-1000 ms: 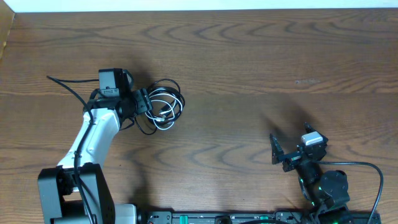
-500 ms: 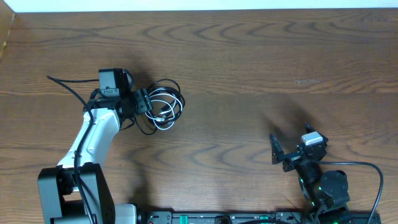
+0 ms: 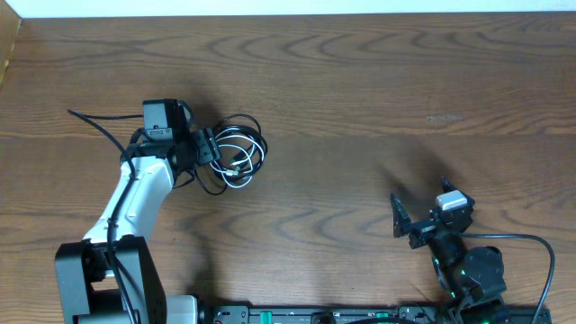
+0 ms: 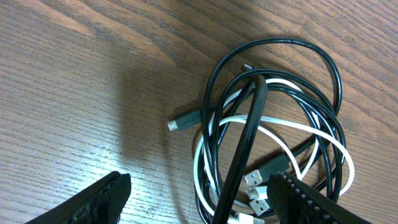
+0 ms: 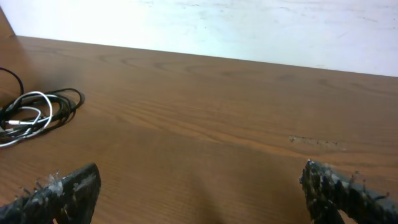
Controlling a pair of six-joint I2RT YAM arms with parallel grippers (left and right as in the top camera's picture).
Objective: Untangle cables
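Observation:
The cables lie in one tangled coil left of centre: a black cable (image 3: 244, 119) looped around a shorter white cable (image 3: 243, 136). My left gripper (image 3: 213, 149) is at the coil's left side, open. In the left wrist view its fingers (image 4: 107, 194) stand wide apart over the coil's near edge, the left gripper (image 4: 200, 200) touching nothing. One strand of the black cable (image 4: 274, 42) rises blurred between them, and the white cable (image 4: 292, 128) and several plug ends lie below. My right gripper (image 3: 419, 209) is open near the front right, far from the coil (image 5: 38, 108), and the right gripper (image 5: 199, 193) holds nothing.
The wooden table (image 3: 378, 90) ends at a white strip along the back. A thick black arm wire (image 3: 90, 120) trails left of the left wrist. The arms' base hardware (image 3: 315, 315) runs along the front edge.

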